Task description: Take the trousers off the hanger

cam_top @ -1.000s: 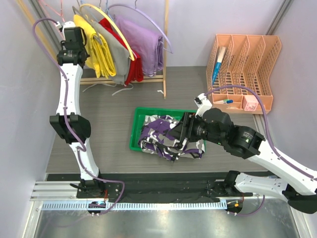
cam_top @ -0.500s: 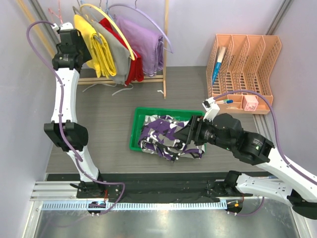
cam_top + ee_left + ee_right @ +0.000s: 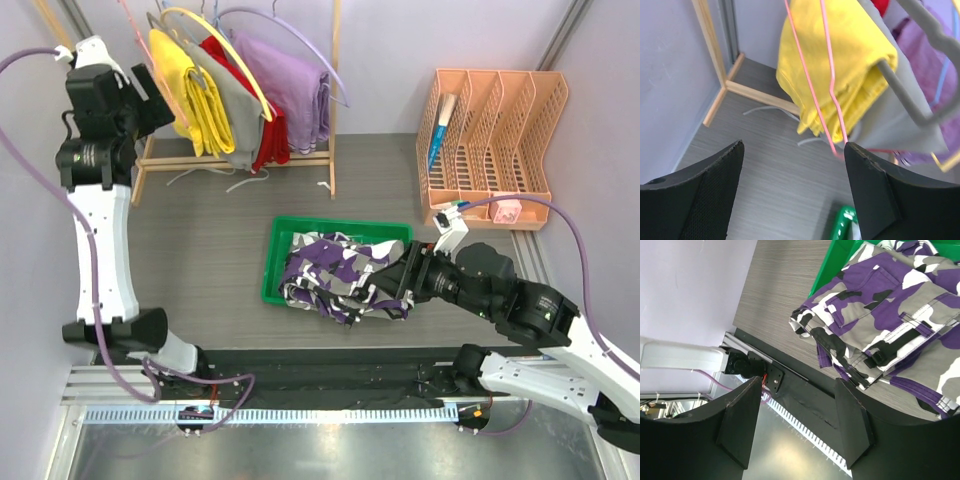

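Observation:
The trousers (image 3: 340,272), camouflage cloth in purple, white, grey and black, lie crumpled in a green tray (image 3: 272,262), spilling over its near edge. In the right wrist view the trousers (image 3: 890,305) lie beyond the fingers. My right gripper (image 3: 388,283) (image 3: 799,385) hovers open at their near right side, nothing between its fingers. The pink wire hanger (image 3: 831,90) hangs bare on the rack in front of a yellow garment (image 3: 850,45). My left gripper (image 3: 150,108) (image 3: 794,150) stands open just left of the rack, close to the hanger.
A wooden rack (image 3: 333,110) at the back left carries yellow (image 3: 195,95), grey, red and lavender (image 3: 295,90) garments on hangers. An orange file organiser (image 3: 490,130) stands at the back right. A black mat (image 3: 330,380) runs along the near edge.
My left gripper has opened and risen beside the rack, leaving the pink hanger hanging there. My right arm has pulled back to the right off the trousers.

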Available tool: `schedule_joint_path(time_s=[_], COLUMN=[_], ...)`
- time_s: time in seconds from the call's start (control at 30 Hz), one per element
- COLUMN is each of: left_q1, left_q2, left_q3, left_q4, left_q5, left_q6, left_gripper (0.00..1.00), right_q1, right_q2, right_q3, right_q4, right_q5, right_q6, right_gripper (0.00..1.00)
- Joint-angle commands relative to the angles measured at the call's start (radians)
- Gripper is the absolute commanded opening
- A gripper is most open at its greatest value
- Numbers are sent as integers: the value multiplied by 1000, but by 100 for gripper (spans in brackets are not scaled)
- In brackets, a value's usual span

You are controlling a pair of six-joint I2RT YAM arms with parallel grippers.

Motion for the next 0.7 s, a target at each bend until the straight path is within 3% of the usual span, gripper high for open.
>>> schedule_joint_path(time_s=[0.0, 0.07, 0.2, 0.4, 0.53, 0.67], left_q1=[-2, -2, 0, -2, -32, -67], left_q2=[-173, -305, -556, -925, -1085, -1187], left_q3=[-189, -303, -690, -1085, -1347, -1501], left_q4=[15, 100, 269, 470, 601, 723], left_q5=[185, 282, 544, 733, 816, 882], left_q6=[-74, -143, -284, -528, -697, -807], left_gripper=[85, 86, 87, 89, 89, 90], right_q1=[5, 5, 6, 6, 5, 5], right_q2=[-14, -20, -21, -61, -136, -213], right_q3=[-20, -36, -66, -119, -202, -268], right_q4=[-18, -21, -17, 12, 45, 62], right_q5=[61, 73, 115, 164, 228, 299], right_q6=[-10, -7, 16, 65, 131, 197], right_gripper=[66, 67, 67, 69, 71, 77])
